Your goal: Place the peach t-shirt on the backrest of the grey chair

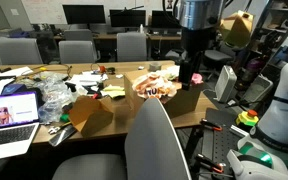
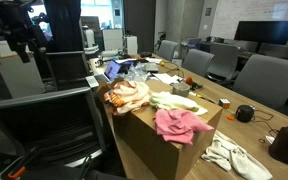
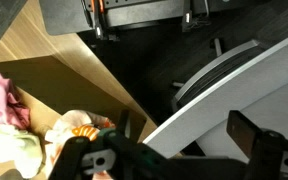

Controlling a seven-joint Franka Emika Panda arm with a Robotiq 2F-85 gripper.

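The peach t-shirt (image 1: 156, 89) lies crumpled on top of a cardboard box (image 1: 94, 115) on the table. It also shows in an exterior view (image 2: 129, 95) and at the lower left of the wrist view (image 3: 79, 125). The grey chair (image 1: 159, 140) stands at the table's near edge, next to the box. Its pale curved backrest (image 3: 219, 105) fills the right of the wrist view. My gripper (image 1: 191, 72) hangs beside the box, by the chair's backrest, open and empty. In the wrist view my gripper's (image 3: 164, 150) fingers straddle the sight of the backrest edge, well above it.
On the box also lie a pink cloth (image 2: 179, 125) and a pale green one (image 2: 174, 101). A white cloth (image 2: 234, 155) lies on the table beside it. A laptop (image 1: 9, 115), papers and clutter sit on the table. More chairs (image 1: 76, 50) and monitors stand behind.
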